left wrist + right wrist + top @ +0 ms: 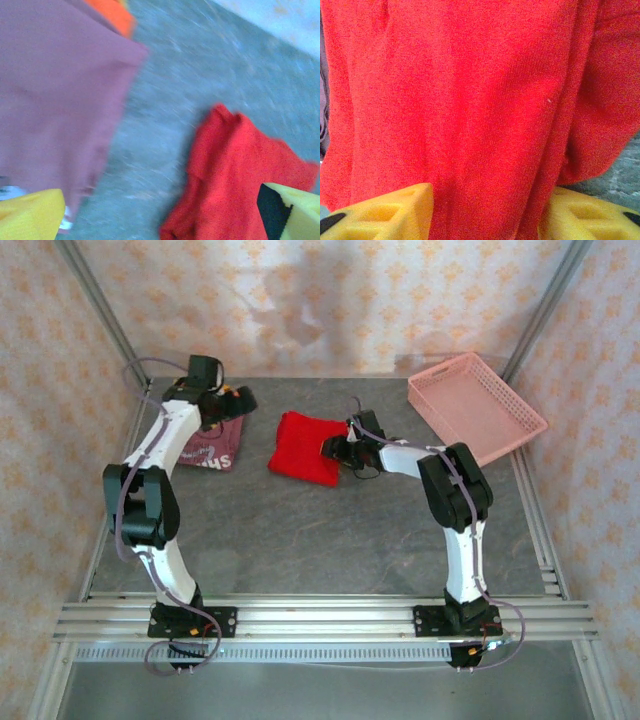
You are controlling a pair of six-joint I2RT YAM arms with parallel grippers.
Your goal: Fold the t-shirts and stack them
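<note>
1. Top external: the red t-shirt (303, 448) lies as a folded bundle in the middle of the counter (330, 540). Its long axis runs roughly far to near, tilted a little.
   - The right gripper (338, 448) sits at the bundle's right edge, touching the cloth, so the right arm is clearly the nearer one.
   - The left gripper (232, 398) hangs over the far end of the maroon t-shirt (210, 450). That shirt lies folded to the left of the red one, with bare counter between the 2.
   - The pink basket (478, 408) stands at the far right, well apart.

2. Left wrist: this view is blurred. The left gripper (162, 200) has its fingers (30, 217) spread wide, with nothing held.
   - The maroon t-shirt (55, 100) fills the left side of the view.
   - The orange t-shirt (114, 15) shows past its far edge, apparently beneath it.
   - The red t-shirt (235, 175) lies to the right, across a strip of counter.

3. Right wrist: the red t-shirt (480, 90) lies right in front of the right gripper (487, 200). The fingers (385, 212) stand apart with a band of cloth lying in the gap. It looks like a loose straddle rather than a pinch.
   - The coming move likely turns on 1 relation: the stack of 2 shirts lies to the left of the red bundle.
   - A regrip at this right edge would mean carrying the shirt leftward across the bare strip.
</note>
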